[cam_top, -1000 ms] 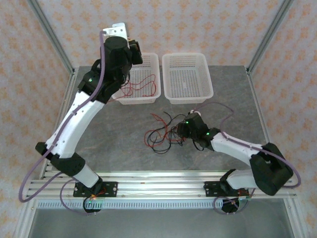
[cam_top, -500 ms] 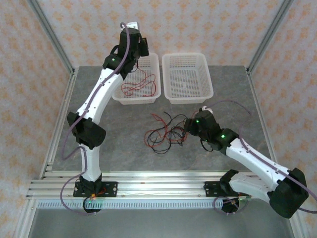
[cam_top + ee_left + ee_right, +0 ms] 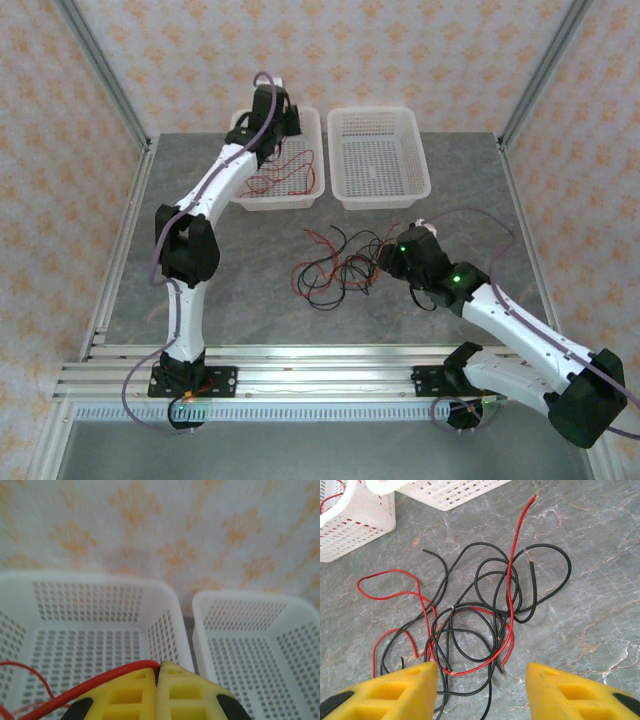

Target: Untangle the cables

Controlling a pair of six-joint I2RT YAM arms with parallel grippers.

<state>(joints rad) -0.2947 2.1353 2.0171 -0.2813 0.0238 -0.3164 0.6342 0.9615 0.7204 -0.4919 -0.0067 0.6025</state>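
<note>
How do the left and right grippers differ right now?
The left gripper's jaws are shut, pinching a red cable; the right gripper's jaws stand open, holding nothing. The left gripper is over the left basket; the right gripper hangs over the tangle of red and black cables on the table. Both have yellow fingers.
</note>
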